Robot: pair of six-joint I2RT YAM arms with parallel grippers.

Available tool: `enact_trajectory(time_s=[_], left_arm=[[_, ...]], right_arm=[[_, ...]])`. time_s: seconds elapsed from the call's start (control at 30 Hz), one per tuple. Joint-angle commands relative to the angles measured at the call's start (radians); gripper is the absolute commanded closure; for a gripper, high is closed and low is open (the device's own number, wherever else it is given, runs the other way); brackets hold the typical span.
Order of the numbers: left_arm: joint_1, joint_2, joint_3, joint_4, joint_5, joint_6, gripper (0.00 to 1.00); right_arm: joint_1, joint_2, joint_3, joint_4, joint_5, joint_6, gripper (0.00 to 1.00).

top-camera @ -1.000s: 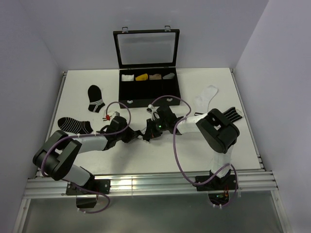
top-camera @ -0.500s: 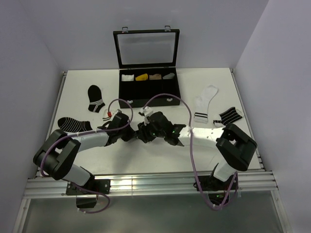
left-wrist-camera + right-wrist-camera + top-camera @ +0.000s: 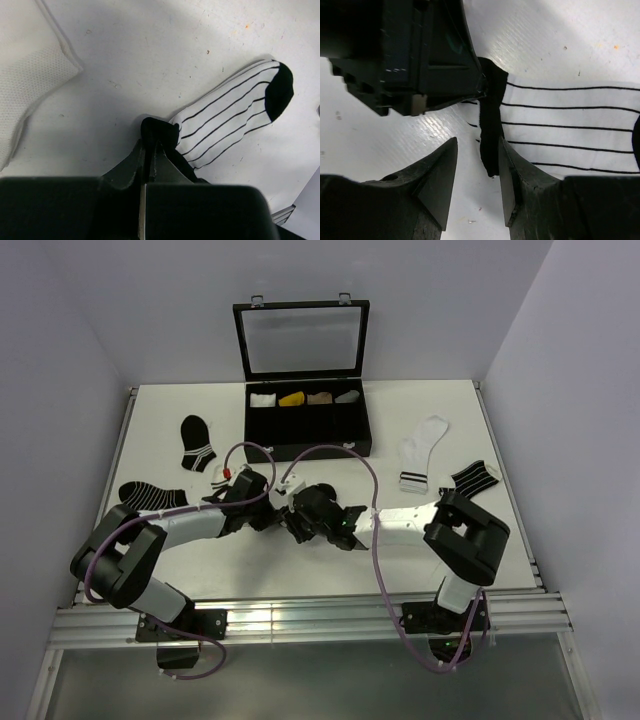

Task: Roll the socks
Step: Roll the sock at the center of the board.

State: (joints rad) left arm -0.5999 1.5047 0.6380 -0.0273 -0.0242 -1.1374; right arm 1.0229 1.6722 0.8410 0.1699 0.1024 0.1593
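Top external view: arms meet at a striped sock (image 3: 230, 112) in front of an open case (image 3: 305, 432)

The black case stands at the far side of the worktop (image 3: 400, 410), its glazed lid (image 3: 300, 340) upright. Its back row of compartments holds a white bundle (image 3: 263, 398), a yellow bundle (image 3: 291, 397), a tan bundle (image 3: 319, 397) and a grey bundle (image 3: 347, 396). Just in front of the case, both arms reach low over the worktop, nose to nose. The left end effector (image 3: 149, 146) is pressed together on the black cuff (image 3: 159, 131) of the striped sock. The sock lies flat on the worktop, its black toe (image 3: 279, 92) pointing away. The right end effector (image 3: 477, 167) is spread, its fingers (image 3: 440, 175) standing either side of that cuff without gripping it.
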Motion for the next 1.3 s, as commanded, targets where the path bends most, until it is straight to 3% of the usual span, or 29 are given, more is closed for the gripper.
enact_trajectory(time_s=[0.0,0.2,0.73,1.27], left_arm=[[0.000,0.014,0.028,-0.014,-0.006,0.021,1.00],[0.000,0.017,0.031,-0.019,-0.005,0.019,1.00],[0.000,0.031,0.037,-0.019,0.006,0.018,1.00],[0.000,0.025,0.031,-0.014,0.015,0.019,1.00]], right_arm=[[0.006,0.021,0.021,0.011,0.049,-0.018,0.55],[0.008,0.061,0.040,-0.013,0.063,-0.012,0.55],[0.040,-0.081,0.010,0.014,0.054,-0.015,0.55],[0.040,0.031,0.040,0.006,0.077,-0.006,0.55]])
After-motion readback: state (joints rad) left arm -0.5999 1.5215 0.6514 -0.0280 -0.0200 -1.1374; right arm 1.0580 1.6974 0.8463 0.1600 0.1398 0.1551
